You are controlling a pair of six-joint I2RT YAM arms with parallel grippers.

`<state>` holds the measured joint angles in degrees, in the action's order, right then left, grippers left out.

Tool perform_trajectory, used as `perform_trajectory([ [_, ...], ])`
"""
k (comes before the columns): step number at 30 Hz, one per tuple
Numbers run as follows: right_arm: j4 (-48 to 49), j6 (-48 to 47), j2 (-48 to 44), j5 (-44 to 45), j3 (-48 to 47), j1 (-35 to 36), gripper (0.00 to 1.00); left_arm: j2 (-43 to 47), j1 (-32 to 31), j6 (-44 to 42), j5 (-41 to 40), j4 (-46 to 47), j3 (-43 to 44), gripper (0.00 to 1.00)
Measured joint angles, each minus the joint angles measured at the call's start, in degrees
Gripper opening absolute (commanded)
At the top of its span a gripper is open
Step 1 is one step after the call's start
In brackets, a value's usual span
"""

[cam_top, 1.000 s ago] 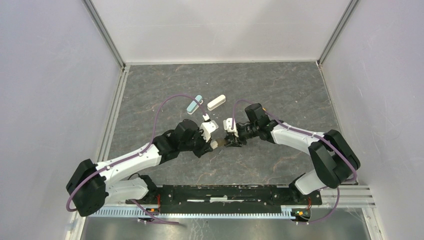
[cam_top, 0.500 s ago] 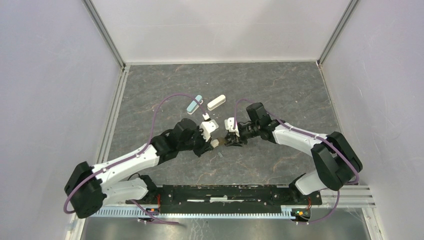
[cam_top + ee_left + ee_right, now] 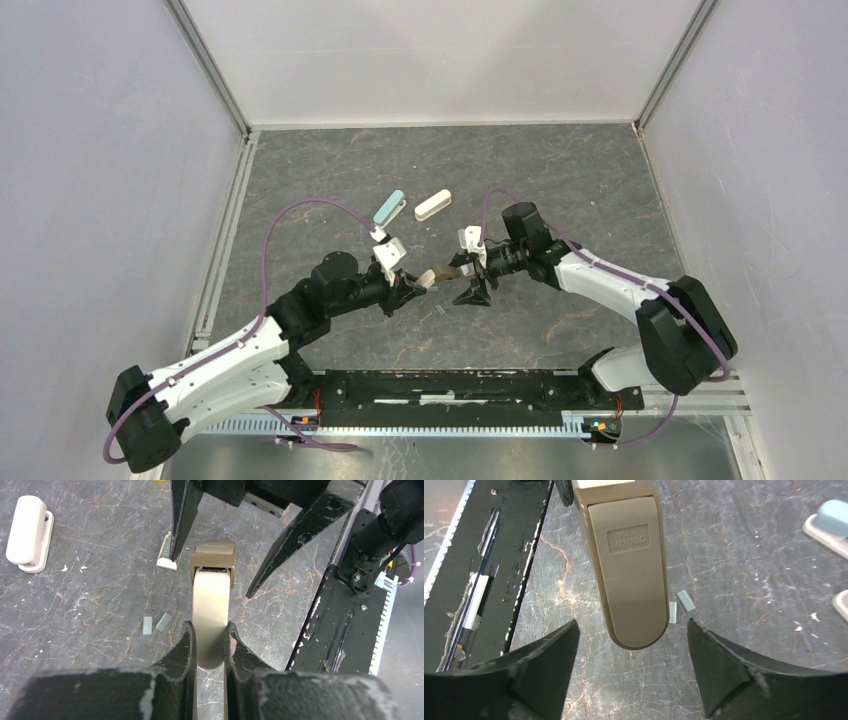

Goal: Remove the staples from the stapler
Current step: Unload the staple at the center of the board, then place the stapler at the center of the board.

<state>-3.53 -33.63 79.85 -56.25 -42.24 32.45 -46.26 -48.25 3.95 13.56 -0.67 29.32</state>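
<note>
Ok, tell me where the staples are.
The staples lie loose on the table, centre of the top view, just below the tan stapler.

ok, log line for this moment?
left fingers: shut on tan stapler | right fingers: open, either side of its free end, not touching | staples: two short strips on table beside stapler

tan stapler (image 3: 629, 580): far end cut by top edge | teal stapler (image 3: 831, 520): cut by right edge

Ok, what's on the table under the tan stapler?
Two short grey staple strips lie on the stone table just beside the stapler. The patch directly under its body is covered, so anything there cannot be seen.
</note>
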Motion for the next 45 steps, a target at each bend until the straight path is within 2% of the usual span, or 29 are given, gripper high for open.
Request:
perform_trajectory([
  [15,-7.56,-4.39,-4.68,0.72,-0.85,-6.08,0.95,4.66,0.0,6.12,-5.29,-2.23,-2.78,0.02],
  [20,-7.8,-3.82,-7.45,0.68,-0.87,-7.52,0.95,2.78,0.09,10.49,-13.16,-12.83,0.61,0.02],
  [24,-7.5,-1.53,-9.94,0.68,-0.68,-7.72,0.95,-2.47,0.68,14.23,-20.83,-26.08,9.77,0.02],
  [29,-4.02,2.25,-14.73,0.7,2.69,-7.72,0.95,-9.18,2.89,15.37,-23.98,-35.52,19.15,0.02],
  [36,-2.8,2.95,-15.13,0.96,3.28,-7.98,0.94,-27.04,8.13,14.78,-22.91,-43.91,29.29,0.02],
  [45,-2.19,2.67,-17.31,1.27,4.63,-8.72,0.94,-47.5,13.33,7.72,-14.86,-53.46,42.71,0.02],
])
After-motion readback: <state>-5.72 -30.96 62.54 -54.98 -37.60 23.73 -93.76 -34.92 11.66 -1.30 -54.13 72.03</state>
